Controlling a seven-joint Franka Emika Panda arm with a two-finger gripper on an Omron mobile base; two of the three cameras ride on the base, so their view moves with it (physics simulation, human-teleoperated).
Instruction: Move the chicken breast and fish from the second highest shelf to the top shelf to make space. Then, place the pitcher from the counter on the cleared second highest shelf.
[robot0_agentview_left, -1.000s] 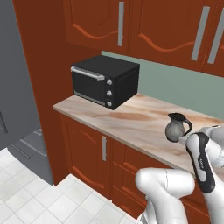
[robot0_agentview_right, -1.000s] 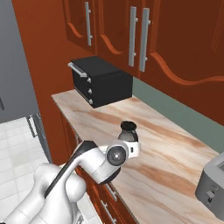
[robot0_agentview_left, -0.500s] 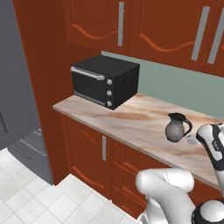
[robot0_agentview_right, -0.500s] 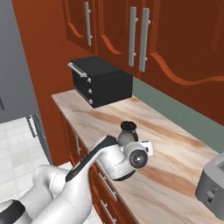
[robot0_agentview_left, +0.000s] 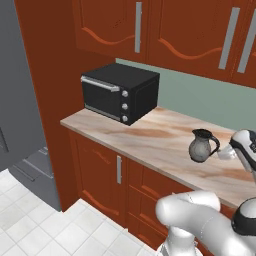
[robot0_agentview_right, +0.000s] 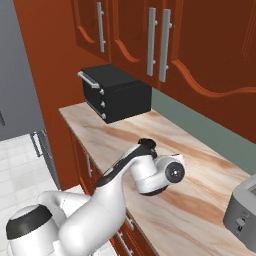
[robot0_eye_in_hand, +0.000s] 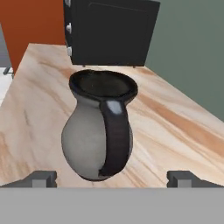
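**Pincer lined up on the pitcher's handle**

The pitcher (robot0_eye_in_hand: 98, 131) stands upright on the worktop (robot0_agentview_left: 150, 140), well apart from the black toaster oven (robot0_agentview_left: 120, 92) at the far end; in the left base view it sits just beside the robot's hand, with its handle turned toward the arm; in the hand view the handle faces the camera squarely and the round belly lies between the two finger tips. The pincer (robot0_eye_in_hand: 112, 178) is spread wide, one fingertip (robot0_eye_in_hand: 41, 178) to each side of the belly and neither touching it; nothing is held.

Judging by its look, the pitcher is a stiff glazed vessel, smooth and likely slippery, with most of its weight low in the belly; it would probably crack if dropped. The belly seems too round for a sure grip, since the pads could slide off the curve; the narrower neck below the flared rim, or the handle strap, looks the better hold; a grip above the weight should keep it from tipping, though a handle-only grip could let it swing.
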